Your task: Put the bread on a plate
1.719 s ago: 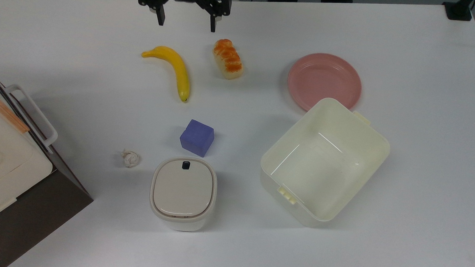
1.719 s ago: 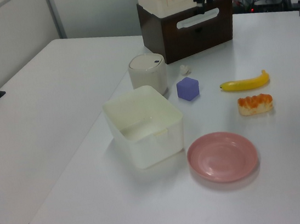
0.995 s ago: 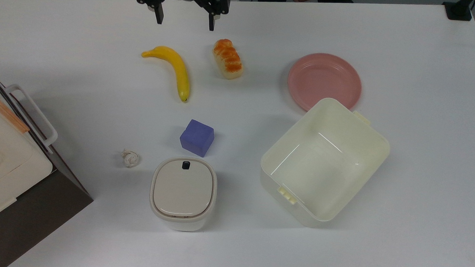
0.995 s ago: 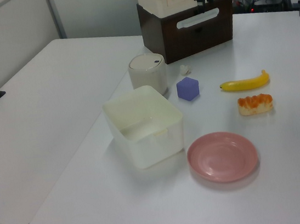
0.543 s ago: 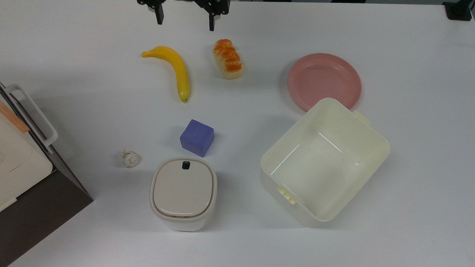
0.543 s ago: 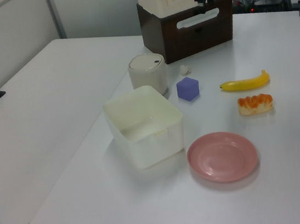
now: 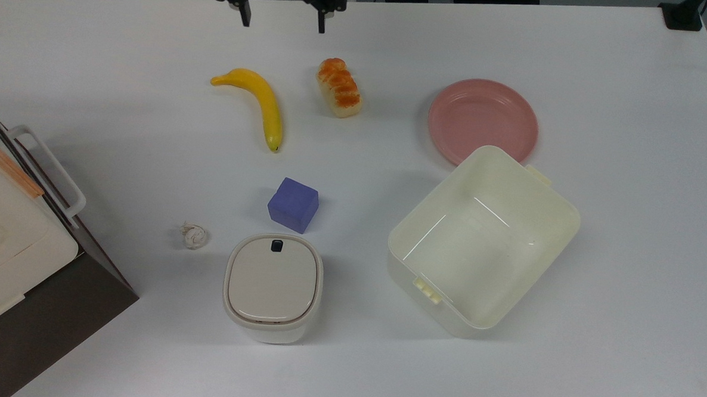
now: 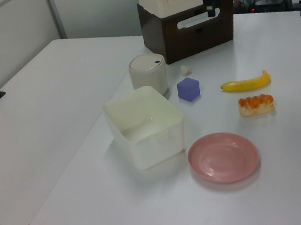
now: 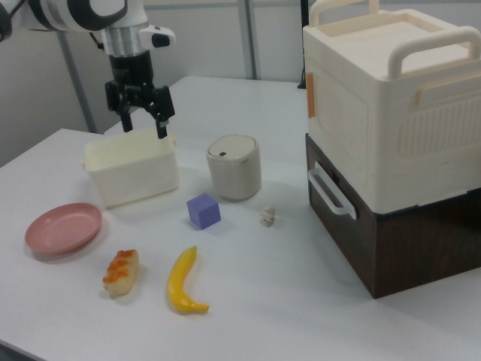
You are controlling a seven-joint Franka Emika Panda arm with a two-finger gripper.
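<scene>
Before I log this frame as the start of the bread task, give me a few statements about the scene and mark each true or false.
1. The bread lies on the bare table, not on the plate. True.
2. The gripper is shut on the bread. False: it hangs open and empty above the table.
3. In the top view, the bread lies between the banana and the plate. True.
4. The purple cube sits inside the cream tub. False: it stands on the table beside the lidded canister; the tub is empty.
</scene>
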